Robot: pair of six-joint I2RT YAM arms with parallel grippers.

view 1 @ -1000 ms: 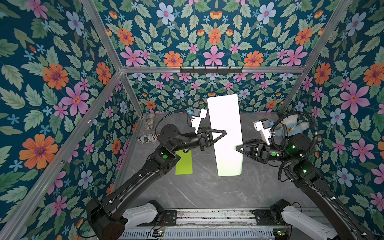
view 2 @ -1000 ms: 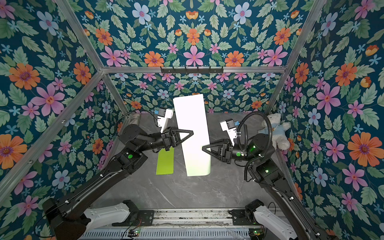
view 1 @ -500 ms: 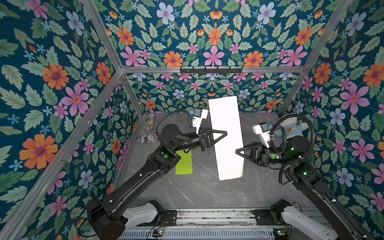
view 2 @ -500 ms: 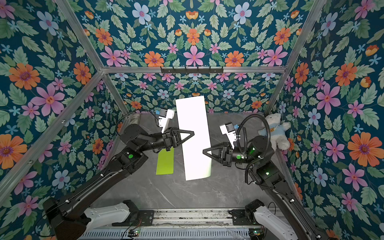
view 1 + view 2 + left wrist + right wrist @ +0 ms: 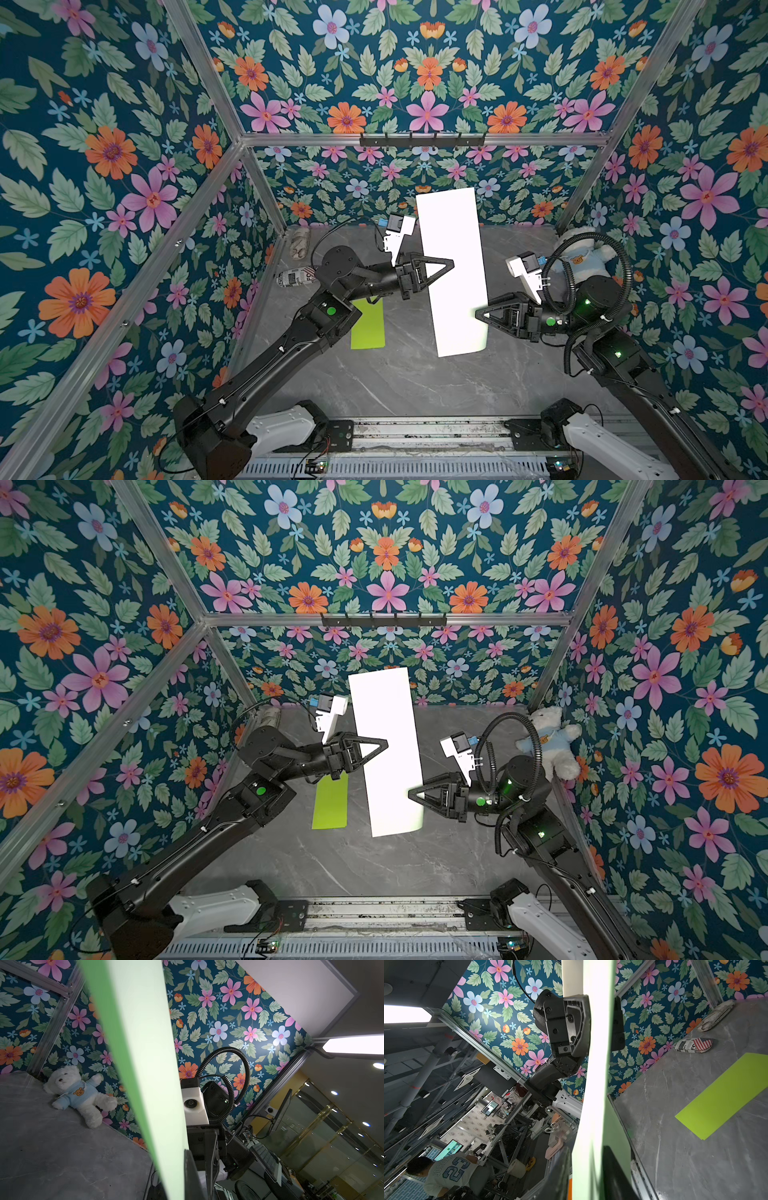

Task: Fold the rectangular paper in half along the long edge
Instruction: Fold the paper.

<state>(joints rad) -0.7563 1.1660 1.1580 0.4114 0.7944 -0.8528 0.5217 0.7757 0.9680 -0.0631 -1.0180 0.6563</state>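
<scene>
Paper: we see the paper held clear of the table, between the two arms. Its long edges run from the near side toward the back wall.
Paper, look: it is glaring white in both top views and pale green in the wrist views.
Paper, ends: the far end shows in front of the back wall. The near right corner curls a little.
Left gripper: we find the left gripper pinching the paper's left long edge, about halfway along. In the right wrist view its fingers sit pressed together, one on each face of the sheet.
Right gripper: the right gripper is at the right long edge, nearer the near end. In its own wrist view the paper runs between its fingers. We cannot tell whether they press on it.
Green sheet: a green sheet lies flat on the table just left of the paper, partly under the left arm. It is also plain in the right wrist view.
Bear: a white bear in a blue top leans in the far right corner.
Far left: a flag-print item and a pale item lie by the left wall.
</scene>
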